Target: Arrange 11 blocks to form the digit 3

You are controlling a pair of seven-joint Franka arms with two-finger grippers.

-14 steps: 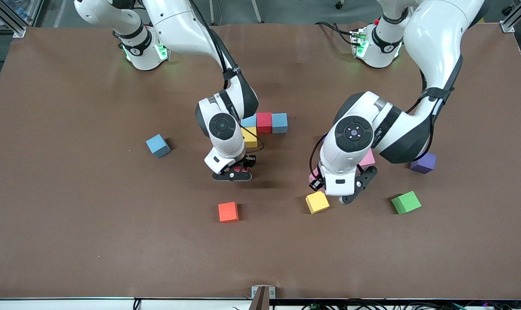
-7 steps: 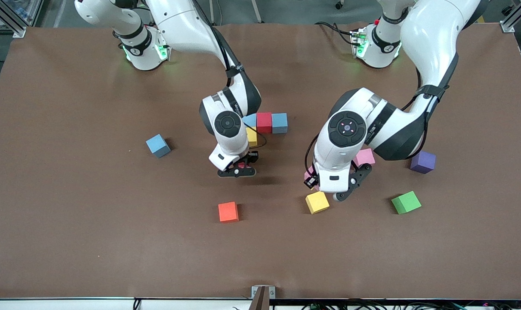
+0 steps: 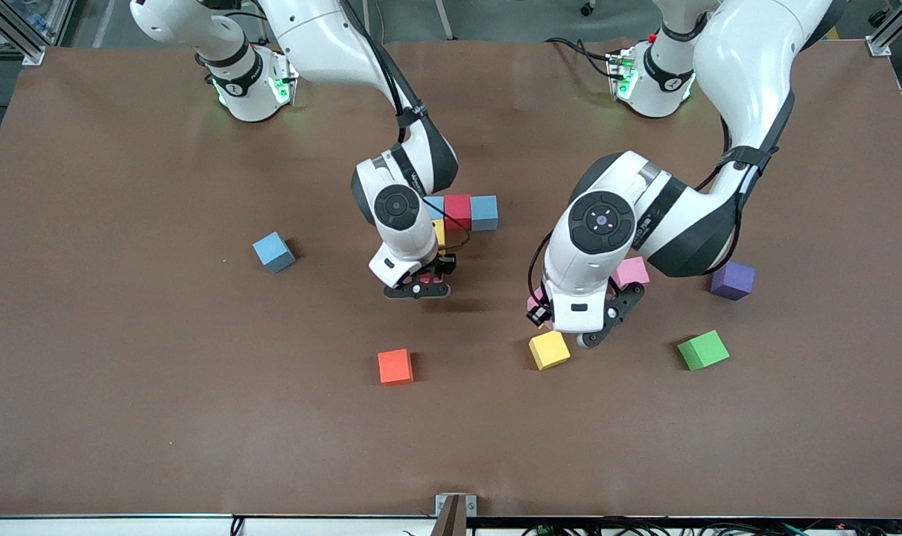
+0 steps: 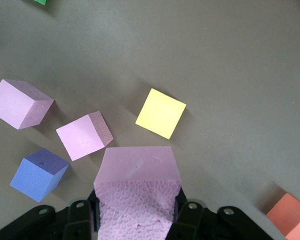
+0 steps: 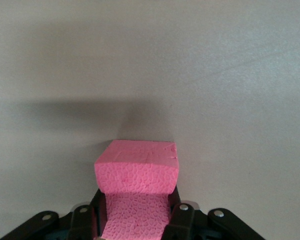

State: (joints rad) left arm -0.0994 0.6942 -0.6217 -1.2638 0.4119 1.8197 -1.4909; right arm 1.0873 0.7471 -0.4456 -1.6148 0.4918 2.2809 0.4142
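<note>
The right gripper (image 3: 418,286) pinches a red foam cube (image 5: 137,187), mostly hidden from the front, beside the yellow foam cube (image 3: 439,231). The left gripper (image 3: 570,327) pinches a pink foam cube (image 4: 138,192); other cubes lie near both.

orange block (image 3: 395,366), green cube (image 3: 703,350), brown table (image 3: 123,372)

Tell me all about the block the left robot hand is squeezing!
The pink block is a soft-looking foam cube with a bumpy, pitted face and a smoother top. The left gripper is shut on it, black fingers pressing two sides, holding it up off the brown table, over the spot beside the yellow block.
</note>
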